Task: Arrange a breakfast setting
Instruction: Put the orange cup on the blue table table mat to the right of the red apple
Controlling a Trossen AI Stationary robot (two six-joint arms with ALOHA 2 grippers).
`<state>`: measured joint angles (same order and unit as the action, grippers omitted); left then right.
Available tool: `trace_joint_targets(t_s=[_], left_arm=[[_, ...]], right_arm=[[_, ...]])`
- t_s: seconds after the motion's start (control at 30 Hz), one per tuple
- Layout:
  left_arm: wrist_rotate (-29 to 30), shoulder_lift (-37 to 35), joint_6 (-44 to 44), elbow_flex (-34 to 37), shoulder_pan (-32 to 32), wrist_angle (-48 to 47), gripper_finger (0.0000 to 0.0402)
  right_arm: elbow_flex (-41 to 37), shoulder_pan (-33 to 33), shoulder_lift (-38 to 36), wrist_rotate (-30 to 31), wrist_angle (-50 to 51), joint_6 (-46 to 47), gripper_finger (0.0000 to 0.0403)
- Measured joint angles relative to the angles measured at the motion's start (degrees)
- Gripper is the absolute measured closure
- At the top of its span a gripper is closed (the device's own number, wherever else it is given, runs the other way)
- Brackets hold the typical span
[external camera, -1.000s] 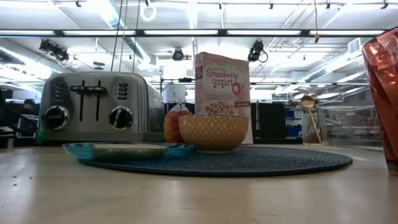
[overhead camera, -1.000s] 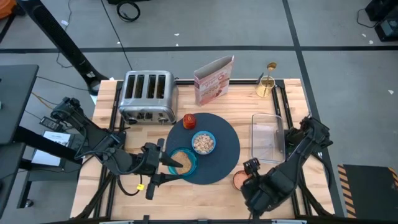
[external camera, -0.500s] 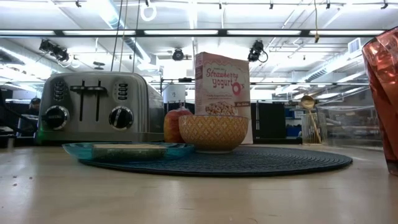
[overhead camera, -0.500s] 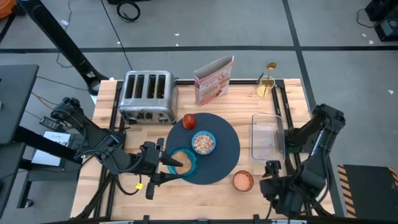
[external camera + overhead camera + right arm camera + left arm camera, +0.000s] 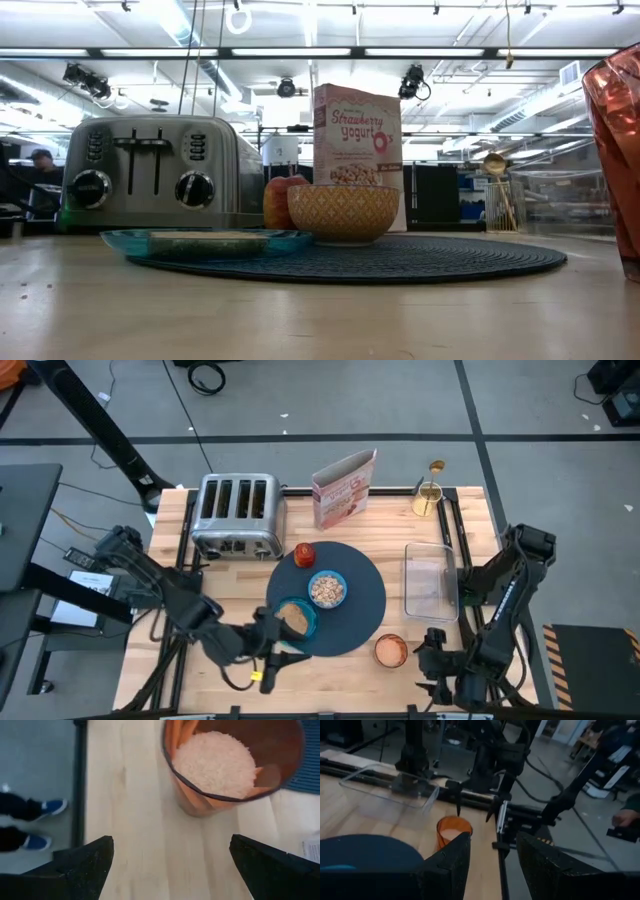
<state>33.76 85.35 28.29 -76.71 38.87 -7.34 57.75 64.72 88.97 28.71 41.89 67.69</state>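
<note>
High view: round dark mat [image 5: 345, 600] sits mid-desk [image 5: 230, 585], in front of the toaster [image 5: 237, 515]. On the mat: red fruit [image 5: 304, 554] at the far-left edge, small blue bowl [image 5: 327, 589] with cereal near the middle, teal plate [image 5: 296, 620] overlapping the near-left rim with the toast slice [image 5: 291, 617] on it. Amber cup [image 5: 390, 651] stands on bare wood just beside the mat's near-right edge, not on it. Gold spoon [image 5: 434, 482] stands upright in a wire holder [image 5: 427, 498] at the far-right corner, well apart from the mat. Cereal box [image 5: 343, 489] behind the mat, clear plastic tub [image 5: 430, 579] to its right.

Left pincer [image 5: 268, 657] hovers at the near desk edge just beside the plate, holding nothing; left wrist view shows its fingers [image 5: 451, 865] apart at a moderate gap, cup [image 5: 453, 829] visible beyond them.

Right pincer [image 5: 432, 658] sits low at the near-right edge, near the cup and clear of it. Right wrist view: fingers [image 5: 80, 865] spread wide, nothing between them, cup [image 5: 231, 762] ahead with pale, grainy food showing inside.

Low view: bowl [image 5: 343, 213], fruit [image 5: 280, 199] and plate [image 5: 205, 243] on the mat [image 5: 420, 258], cup [image 5: 618, 150] large at the right edge. A person [image 5: 40, 163] shows far back left.
</note>
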Motion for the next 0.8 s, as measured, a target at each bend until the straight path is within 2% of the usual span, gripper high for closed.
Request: trace_joint_targets(t_s=[0.3,0.43,0.57,0.8], left_arm=[[1.8,5.3,1.1,0.0,0.0,0.6,0.0235],[2.4,6.6,1.1,0.0,0.0,1.6,0.0235],[2.7,6.7,0.8,0.0,0.0,2.5,0.0235],[4.0,6.7,-2.0,0.0,0.0,3.9,0.0235]], right_arm=[[-6.5,1.3,4.7,9.7,-6.3,2.3,0.0003],[-9.0,1.8,6.1,13.7,-12.5,2.7,0.0004],[-11.9,1.9,8.4,17.2,-19.6,2.9,0.0005],[-14.5,1.5,12.4,24.9,-26.3,3.8,0.0005]])
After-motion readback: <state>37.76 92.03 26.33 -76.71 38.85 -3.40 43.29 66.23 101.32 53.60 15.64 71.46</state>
